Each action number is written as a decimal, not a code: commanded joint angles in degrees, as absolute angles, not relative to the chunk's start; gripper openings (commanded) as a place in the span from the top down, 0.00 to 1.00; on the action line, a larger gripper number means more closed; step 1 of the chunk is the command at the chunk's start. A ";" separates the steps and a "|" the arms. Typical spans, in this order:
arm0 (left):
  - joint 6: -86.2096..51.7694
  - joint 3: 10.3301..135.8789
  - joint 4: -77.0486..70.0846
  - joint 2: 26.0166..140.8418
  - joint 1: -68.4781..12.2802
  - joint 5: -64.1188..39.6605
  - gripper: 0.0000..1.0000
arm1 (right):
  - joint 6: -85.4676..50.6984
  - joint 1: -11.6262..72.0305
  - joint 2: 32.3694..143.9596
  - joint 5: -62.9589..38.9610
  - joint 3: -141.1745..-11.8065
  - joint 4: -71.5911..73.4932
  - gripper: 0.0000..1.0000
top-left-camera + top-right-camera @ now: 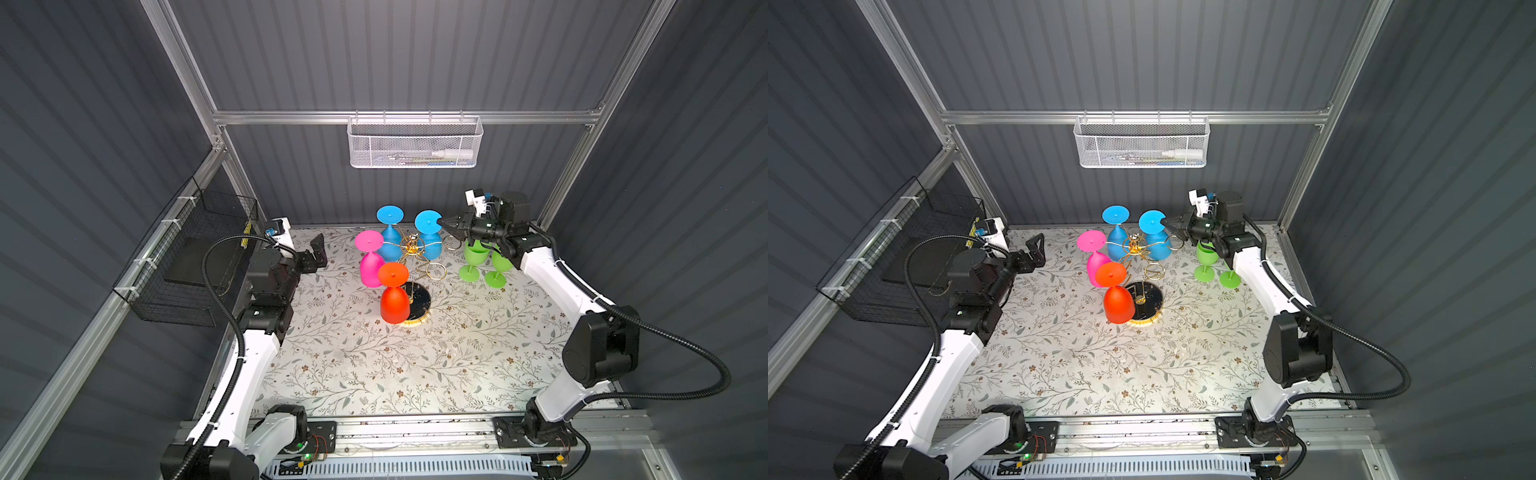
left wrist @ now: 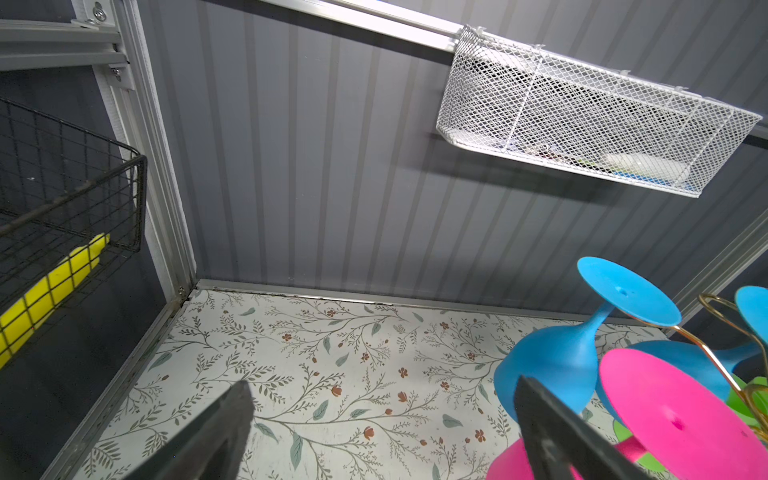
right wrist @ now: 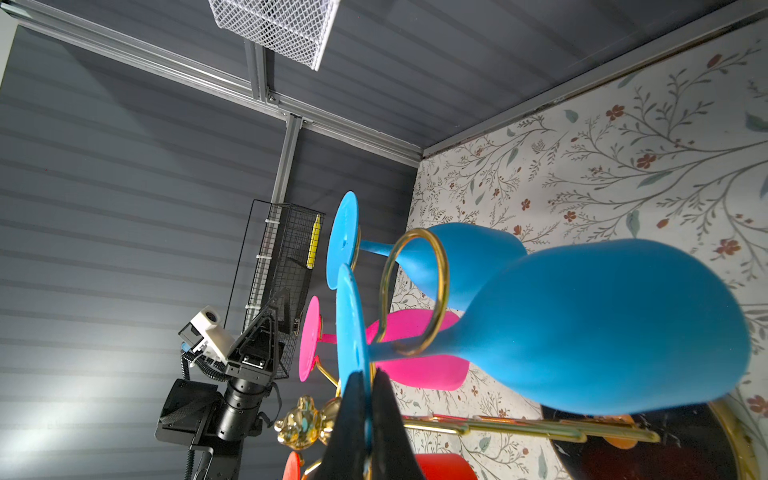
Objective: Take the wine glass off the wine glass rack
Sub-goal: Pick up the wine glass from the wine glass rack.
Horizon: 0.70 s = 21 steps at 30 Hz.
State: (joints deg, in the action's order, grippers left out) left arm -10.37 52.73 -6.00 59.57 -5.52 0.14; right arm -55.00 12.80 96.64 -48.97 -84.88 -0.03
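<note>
The gold wire wine glass rack (image 1: 411, 248) stands mid-table on a round black base (image 1: 422, 297). Upside down on its arms hang two blue glasses, a pink one (image 1: 368, 241) and an orange one (image 1: 392, 303). My right gripper (image 1: 446, 224) (image 3: 365, 376) is shut on the edge of the foot disc of the right-hand blue wine glass (image 1: 428, 222) (image 3: 602, 324), whose stem still sits in a gold ring (image 3: 415, 291). Left of the rack, my left gripper (image 1: 318, 249) (image 2: 382, 382) is open and holds nothing, near the pink glass (image 2: 673, 407).
Two green glasses (image 1: 471, 257) (image 1: 496, 270) stand upright on the table under my right arm. A white mesh basket (image 1: 415, 141) hangs on the back wall. A black wire basket (image 1: 195, 257) is fixed to the left wall beside my left arm.
</note>
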 commanded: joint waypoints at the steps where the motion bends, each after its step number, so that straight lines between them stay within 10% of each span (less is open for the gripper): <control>1: -10.31 52.03 -5.98 58.59 -5.19 -0.18 0.00 | -53.79 13.10 94.44 -50.02 -84.33 0.51 1.00; 21: -10.28 52.03 -5.98 58.52 -5.19 0.00 0.00 | -53.40 11.89 91.52 -46.18 -82.27 -0.17 1.00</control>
State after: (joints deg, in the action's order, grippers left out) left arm -10.35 52.73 -6.00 59.57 -5.52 0.16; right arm -53.95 12.45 93.30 -46.68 -82.87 -0.89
